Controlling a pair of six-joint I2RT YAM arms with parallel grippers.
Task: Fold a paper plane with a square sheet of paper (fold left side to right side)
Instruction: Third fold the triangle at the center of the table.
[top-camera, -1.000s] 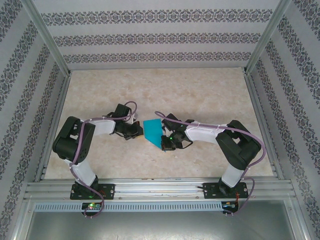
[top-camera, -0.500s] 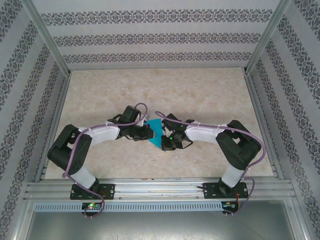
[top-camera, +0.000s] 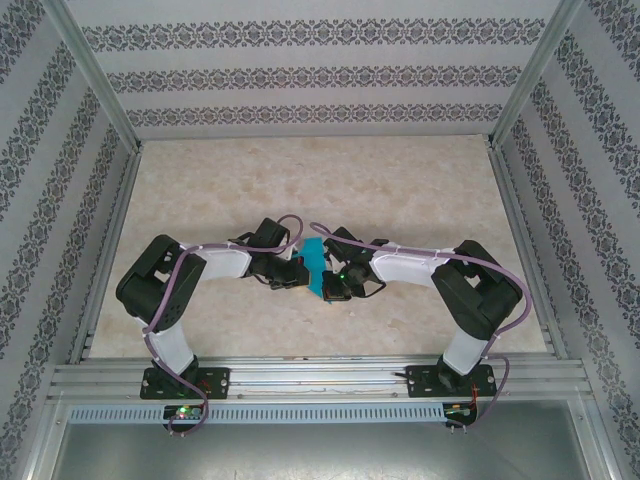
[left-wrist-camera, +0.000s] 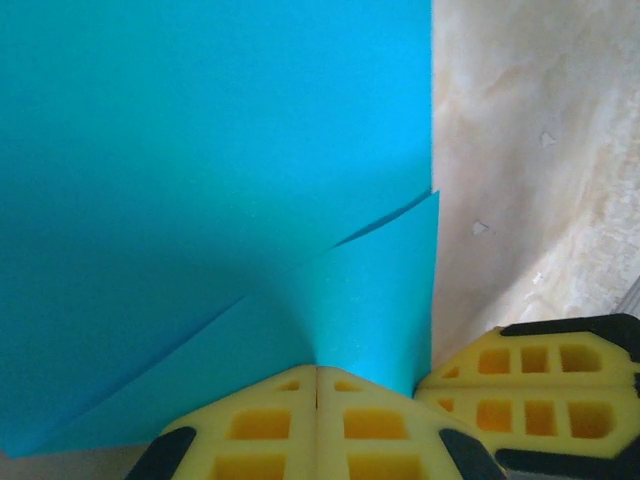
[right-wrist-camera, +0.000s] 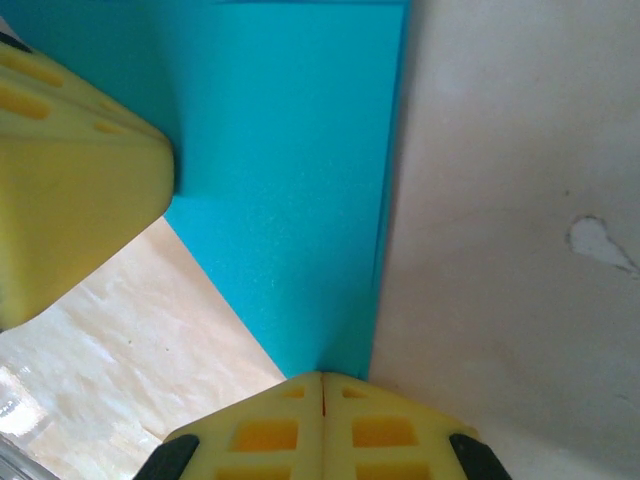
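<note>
Closest in, the left end effector (left-wrist-camera: 317, 375) is clenched on the square sheet of paper (left-wrist-camera: 200, 150), jaws pressed together with the teal sheet rising out of the seam between them. Just beside it, the right end effector (right-wrist-camera: 322, 385) is likewise clamped on a corner of the same sheet, so the two pinches sit very near each other.

The sheet is held between the arms over the middle of the bench (right-wrist-camera: 500, 200). I cannot tell whether it rests on the surface or hangs just above it. It is doubled over: the left wrist view shows one layer lying across another, their right-hand edges nearly but not quite in line.

The fold looks almost closed, so the care now lies in matching edges. I would treat the right pinch as the anchor and let the left make only small sideways corrections until both free edges run flush, then lay the layers flat before pressing any crease. Pulling the pinches apart risks tearing or skewing thin paper. Farther out, the marbled bench offers a flat surface for pressing down.
</note>
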